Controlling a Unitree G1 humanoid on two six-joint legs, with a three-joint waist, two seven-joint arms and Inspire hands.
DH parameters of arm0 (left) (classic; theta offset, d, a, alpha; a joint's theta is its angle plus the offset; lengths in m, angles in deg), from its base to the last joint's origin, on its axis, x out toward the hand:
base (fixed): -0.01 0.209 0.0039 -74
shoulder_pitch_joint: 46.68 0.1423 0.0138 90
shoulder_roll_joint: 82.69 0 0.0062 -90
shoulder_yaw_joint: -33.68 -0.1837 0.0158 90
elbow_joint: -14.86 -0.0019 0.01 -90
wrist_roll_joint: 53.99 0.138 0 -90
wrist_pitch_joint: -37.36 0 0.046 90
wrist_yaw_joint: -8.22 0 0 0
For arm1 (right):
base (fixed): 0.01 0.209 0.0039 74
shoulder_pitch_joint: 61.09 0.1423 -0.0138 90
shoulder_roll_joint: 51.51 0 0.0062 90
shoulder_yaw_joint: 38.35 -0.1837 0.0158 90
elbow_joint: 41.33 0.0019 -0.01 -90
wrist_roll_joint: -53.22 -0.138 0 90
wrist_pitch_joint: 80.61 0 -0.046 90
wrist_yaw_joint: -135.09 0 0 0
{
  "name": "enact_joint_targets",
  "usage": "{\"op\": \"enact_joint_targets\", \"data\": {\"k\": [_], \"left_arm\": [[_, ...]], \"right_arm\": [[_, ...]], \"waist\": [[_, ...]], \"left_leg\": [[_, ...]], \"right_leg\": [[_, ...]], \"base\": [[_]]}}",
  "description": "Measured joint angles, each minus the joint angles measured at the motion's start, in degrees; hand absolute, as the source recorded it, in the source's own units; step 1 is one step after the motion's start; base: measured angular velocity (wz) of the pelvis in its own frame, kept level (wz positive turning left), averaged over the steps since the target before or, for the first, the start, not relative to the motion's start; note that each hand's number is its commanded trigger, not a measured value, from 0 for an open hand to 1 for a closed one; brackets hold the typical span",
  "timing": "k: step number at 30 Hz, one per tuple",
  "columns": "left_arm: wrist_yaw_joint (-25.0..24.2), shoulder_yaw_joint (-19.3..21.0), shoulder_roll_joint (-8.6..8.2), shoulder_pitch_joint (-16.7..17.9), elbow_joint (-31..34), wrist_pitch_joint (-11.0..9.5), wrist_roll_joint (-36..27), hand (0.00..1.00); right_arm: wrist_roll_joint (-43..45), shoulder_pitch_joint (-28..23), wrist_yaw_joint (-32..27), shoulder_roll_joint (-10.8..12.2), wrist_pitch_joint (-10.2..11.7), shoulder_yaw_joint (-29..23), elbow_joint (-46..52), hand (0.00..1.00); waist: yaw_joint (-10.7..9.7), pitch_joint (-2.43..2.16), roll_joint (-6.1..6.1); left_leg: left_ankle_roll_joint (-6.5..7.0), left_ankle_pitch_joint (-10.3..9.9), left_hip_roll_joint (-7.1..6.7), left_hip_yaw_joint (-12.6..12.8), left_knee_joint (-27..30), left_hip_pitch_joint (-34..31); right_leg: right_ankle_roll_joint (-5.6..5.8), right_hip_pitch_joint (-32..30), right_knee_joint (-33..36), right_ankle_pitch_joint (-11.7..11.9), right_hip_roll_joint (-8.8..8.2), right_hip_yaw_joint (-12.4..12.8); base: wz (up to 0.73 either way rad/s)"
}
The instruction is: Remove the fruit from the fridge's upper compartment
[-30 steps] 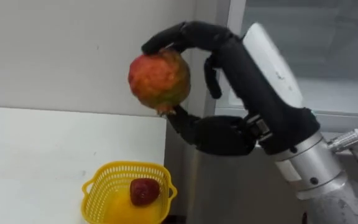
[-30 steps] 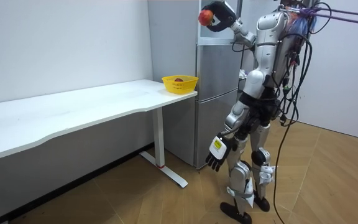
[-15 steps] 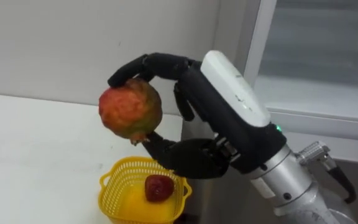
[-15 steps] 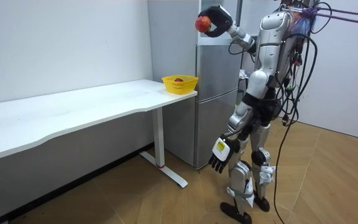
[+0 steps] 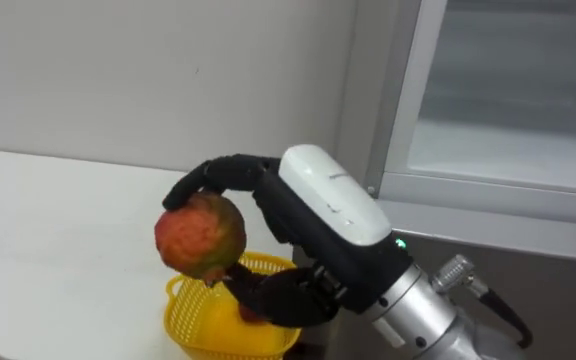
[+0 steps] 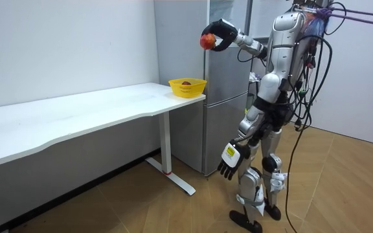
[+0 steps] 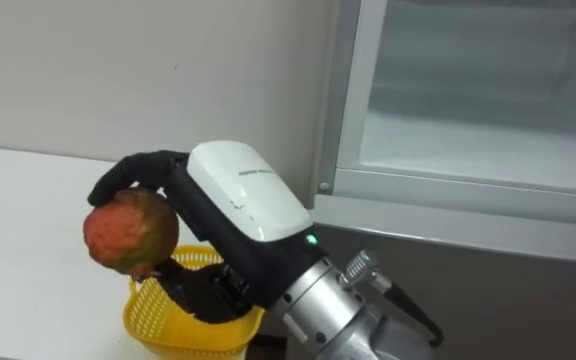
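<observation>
A round red-and-green fruit (image 5: 200, 236) hangs in the air well above the height of the yellow basket (image 5: 190, 318), with my right hand (image 5: 320, 212) shut on it, fingers over its top and thumb beneath. The room view shows the fruit (image 6: 206, 41) held out in front of the grey fridge (image 6: 228, 116), higher than the basket (image 6: 187, 86) on the table's end. A small red item (image 6: 186, 82) lies in the basket. The fridge's upper compartment (image 5: 508, 100) stands open at the right. My left hand (image 6: 228, 158) hangs open beside my thigh.
The long white table (image 6: 76, 113) runs along the wall, with the basket at its end beside the fridge. A white wall (image 5: 148, 70) stands behind the table. I stand on the wooden floor in front of the fridge.
My right hand has come down and away from the fridge with the fruit, from about shoulder height to a little below it. The left hand has stayed hanging.
</observation>
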Motion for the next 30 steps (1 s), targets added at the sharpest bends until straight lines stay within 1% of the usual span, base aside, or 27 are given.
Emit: {"op": "enact_joint_targets", "data": {"k": [5,6,7,8,12,15,17,24,27,28,30], "left_arm": [[-0.6,-0.4,-0.01,0.3,0.0,0.1,0.2,0.00],[-0.7,-1.4,0.09,0.3,0.0,0.1,0.2,0.00],[-0.8,-1.7,0.09,0.3,0.0,0.1,0.2,0.00],[-1.1,-1.7,0.08,0.4,0.0,0.1,0.2,0.00],[-1.7,-2.1,0.06,0.5,0.0,0.5,0.2,0.00],[-1.4,-2.4,0.06,0.5,0.0,0.4,0.0,0.00],[-1.3,-2.4,0.04,0.5,0.0,0.4,0.0,0.00],[-1.2,-2.3,-0.08,0.5,0.0,0.4,0.1,0.00],[-1.0,-2.3,-0.17,0.5,0.0,0.4,0.1,0.00],[-0.9,-2.3,-0.17,0.6,0.0,0.4,0.1,0.00],[-0.9,-2.3,-0.24,0.6,0.0,0.4,0.2,0.00]], "right_arm": [[0.5,-0.6,1.2,0.0,-0.4,0.2,-4.7,1.00],[0.5,-0.6,1.6,0.0,-1.1,0.2,-6.3,1.00],[0.6,-0.9,1.7,0.0,-1.7,0.2,-7.3,1.00],[0.7,-1.5,2.1,0.0,-2.4,0.2,-7.4,1.00],[1.7,-2.4,2.6,0.2,-2.9,0.9,-9.4,1.00],[1.8,-2.5,2.6,0.8,-2.9,1.8,-13.2,1.00],[1.8,-2.5,2.6,1.7,-3.2,1.9,-14.9,1.00],[2.7,-2.5,2.5,2.0,-3.4,1.9,-16.2,1.00],[3.6,-2.5,2.1,2.1,-3.4,1.9,-16.7,1.00],[3.6,-2.5,1.9,2.1,-3.4,1.9,-17.0,1.00],[3.7,-2.5,1.7,2.1,-3.4,1.9,-17.5,1.00]], "waist": [[1.1,0.00,-0.05],[1.2,-0.06,-0.13],[1.3,-0.17,-0.30],[1.4,-0.19,-0.46],[1.5,-0.17,-0.63],[1.5,-0.08,-0.64],[1.4,0.01,-0.60],[1.5,0.05,-0.57],[1.6,0.25,-0.65],[1.7,0.40,-0.73],[1.6,0.50,-0.83]], "left_leg": [[0.00,0.0,-0.05,-0.2,0.0,-0.1],[0.01,0.0,-0.07,-0.4,0.1,-0.4],[0.01,0.0,-0.08,-0.5,0.2,-0.8],[0.01,0.0,-0.08,-0.6,0.4,-1.2],[0.01,0.0,-0.13,-0.8,0.4,-1.1],[0.01,0.0,-0.14,-0.9,0.3,-0.8],[0.01,0.0,-0.13,-0.9,0.3,-0.9],[0.00,0.0,-0.14,-0.9,0.4,-0.8],[0.01,0.0,-0.15,-1.0,0.5,-0.8],[0.01,0.0,-0.15,-1.0,0.5,-0.8],[0.02,0.0,-0.15,-1.0,0.7,-1.1]], "right_leg": [[0.00,0.0,0.1,0.0,-0.03,-0.1],[0.00,-0.2,0.1,0.0,-0.05,-0.2],[0.00,-0.5,0.1,0.0,-0.07,-0.2],[0.00,-0.7,0.1,0.0,-0.05,-0.2],[0.00,-0.6,0.1,0.0,-0.10,-0.2],[0.00,-0.2,0.0,0.0,-0.06,-0.3],[0.01,-0.2,-0.1,0.0,-0.05,-0.3],[0.00,0.0,0.0,0.0,-0.06,-0.3],[0.00,0.0,0.0,0.0,-0.08,-0.3],[0.01,0.0,0.0,0.0,-0.08,-0.4],[0.01,-0.1,-0.1,0.0,-0.08,-0.4]], "base": [[0.01],[0.07],[0.08],[0.06],[0.04],[0.00],[0.00],[0.00],[0.00],[0.00],[0.00]]}}
